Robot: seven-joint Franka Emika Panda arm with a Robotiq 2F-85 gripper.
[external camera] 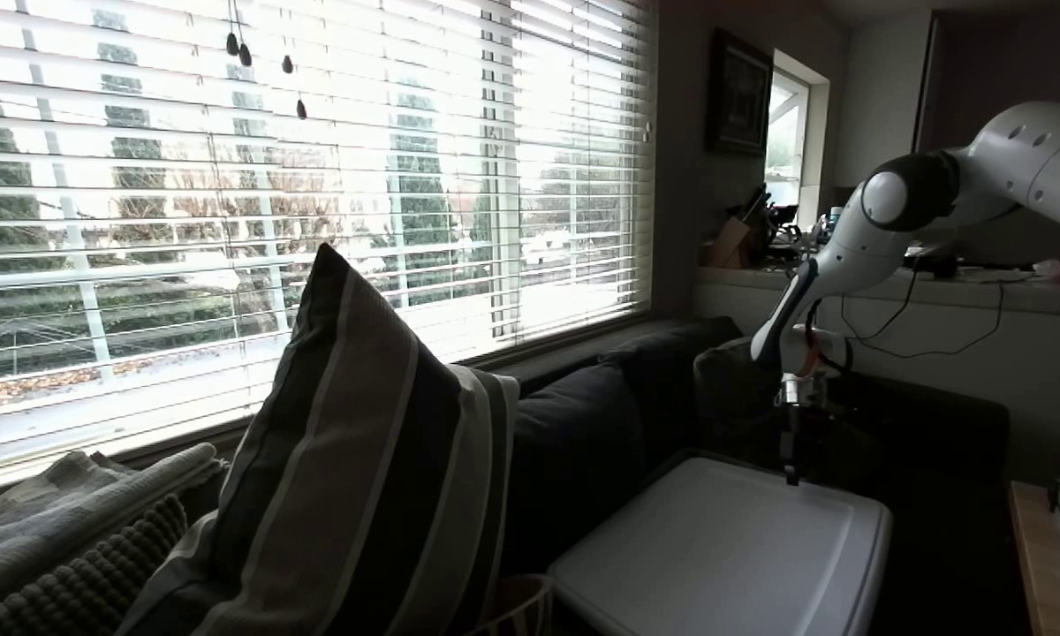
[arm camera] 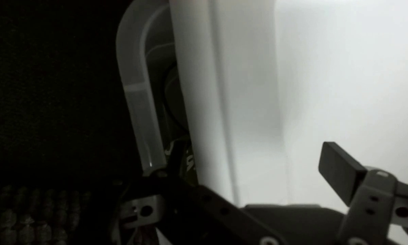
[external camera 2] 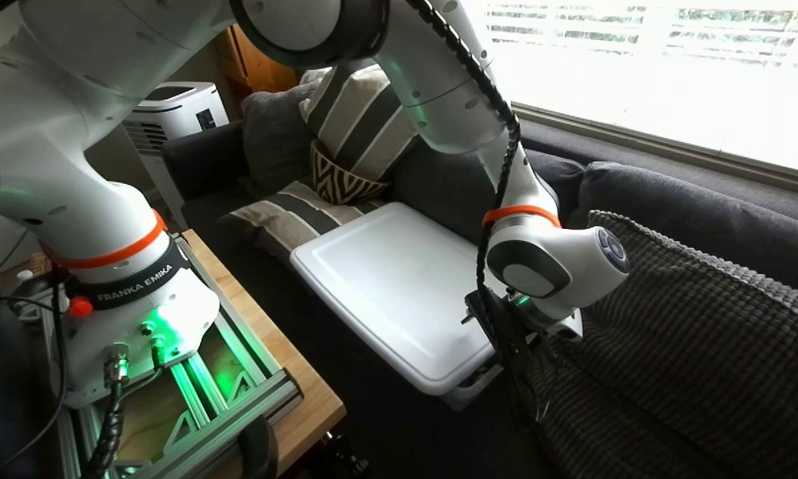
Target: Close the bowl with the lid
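A broad white lid (external camera 2: 392, 286) lies over a box (external camera 2: 464, 396), presumably the "bowl" that is meant, seemingly set on the dark sofa (external camera 2: 206, 163). The gripper (arm camera: 258, 163) is spread wide with nothing in its grasp, at the lid's short end. In the wrist view, one of its fingers (arm camera: 341, 172) shows over the flat top, while the opposite one shows past the edge, near a pale loop (arm camera: 139, 102) that could be a handle or part of the box's rim. Whether either finger touches the plastic cannot be told, nor whether the lid is fastened.

The lid looks like thin moulded plastic: probably light for its breadth, stiff along the turned edge, springier across the middle. It should not break easily, but its smooth face is likely slippery and gives nothing to pinch. The edge is the place to take hold, near the middle of the short end if it must be shifted; held by a corner, so wide a sheet would probably twist. To seat it, firm pressure directly above the edge should work better than pushing on the centre.
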